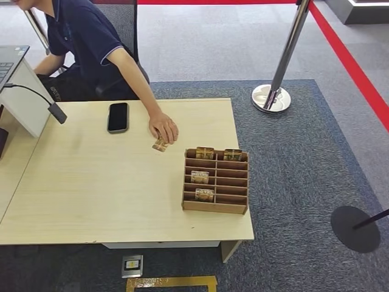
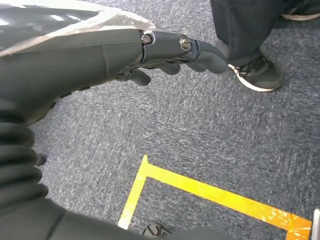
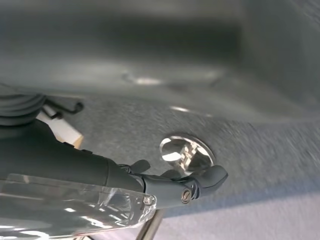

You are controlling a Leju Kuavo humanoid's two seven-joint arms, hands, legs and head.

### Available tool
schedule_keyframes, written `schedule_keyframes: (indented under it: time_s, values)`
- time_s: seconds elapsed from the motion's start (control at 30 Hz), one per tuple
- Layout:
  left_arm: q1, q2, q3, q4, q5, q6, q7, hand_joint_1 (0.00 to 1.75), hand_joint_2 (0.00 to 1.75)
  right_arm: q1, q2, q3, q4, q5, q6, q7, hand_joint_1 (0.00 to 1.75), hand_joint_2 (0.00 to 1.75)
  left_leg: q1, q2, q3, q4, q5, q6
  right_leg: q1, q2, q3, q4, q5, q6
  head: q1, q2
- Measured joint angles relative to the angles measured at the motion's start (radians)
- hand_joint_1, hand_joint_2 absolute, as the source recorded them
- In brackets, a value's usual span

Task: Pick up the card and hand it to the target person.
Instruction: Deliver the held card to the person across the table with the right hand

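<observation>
At the bottom edge of the head view lies a yellow floor marking (image 1: 172, 282) with a small floor plate (image 1: 132, 266) just above it, and beyond them the light wooden table (image 1: 92, 194) spans the lower left and centre. Both arms hang off the table. In the left wrist view the left hand (image 2: 177, 52) hangs over grey carpet beside yellow tape (image 2: 211, 192), fingers stretched out and holding nothing, with a person's shoe (image 2: 258, 75) in the upper right. In the right wrist view the right hand (image 3: 181, 185) is likewise extended and empty, with a shiny stanchion base (image 3: 186, 152) behind it. On the table's right side, centre of the head view, stands a slotted wooden card rack (image 1: 216, 180) holding several cards (image 1: 200, 177). Just up and left of it, a single card (image 1: 160, 145) lies flat on the tabletop, touched by the person's hand (image 1: 163, 128). Further left is a black phone (image 1: 118, 117), and in the upper left the seated person in a dark shirt (image 1: 82, 36). The task looks barely begun: no card has been lifted. To do the pick well, the right hand seems the better choice since the rack sits on that side; it should come down over a card's exposed top edge, pinch it squarely, and draw it straight up out of its slot so the rack does not tip or slide, then carry it toward the person at the upper left. A thin card may slip from a loose pinch.
</observation>
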Motion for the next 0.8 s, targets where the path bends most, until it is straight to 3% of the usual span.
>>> schedule_keyframes:
  time_s: [0.1, 0.23, 0.5, 0.8]
  values:
    - [0.000, 0.000, 0.000, 0.000, 0.002, -0.013, -0.017, 0.00, 1.75, -0.001, 0.005, 0.025, 0.039, 0.026, 0.059, 0.018, 0.00, 0.00, 0.000, 0.000, 0.000, 0.000, 0.000, 0.000, 0.000, 0.000, 0.000, 0.000, 0.000, 0.000, 0.000, 0.000]
    - [0.000, 0.001, 0.000, 0.000, 0.003, -0.029, -0.033, 0.00, 1.75, -0.002, 0.011, 0.045, 0.064, 0.037, 0.101, 0.012, 0.00, 1.75, -0.001, 0.000, 0.000, 0.000, 0.000, 0.000, -0.001, 0.000, 0.000, 0.000, 0.000, 0.000, 0.000, 0.000]
    - [0.004, 0.007, -0.009, 0.000, 0.020, -0.041, -0.032, 0.00, 1.75, 0.000, 0.013, 0.096, 0.086, 0.050, 0.191, -0.019, 0.00, 1.75, -0.001, 0.000, 0.000, 0.000, 0.000, 0.000, -0.001, 0.000, 0.000, 0.000, 0.000, 0.000, 0.000, 0.000]
    - [0.031, 0.043, -0.128, -0.011, 0.192, -0.104, -0.006, 0.00, 1.75, 0.026, -0.005, 0.250, 0.083, -0.099, 0.262, -0.040, 0.00, 1.75, -0.001, 0.000, 0.000, 0.000, 0.000, 0.000, -0.001, 0.000, 0.000, 0.000, 0.000, 0.000, 0.000, 0.000]
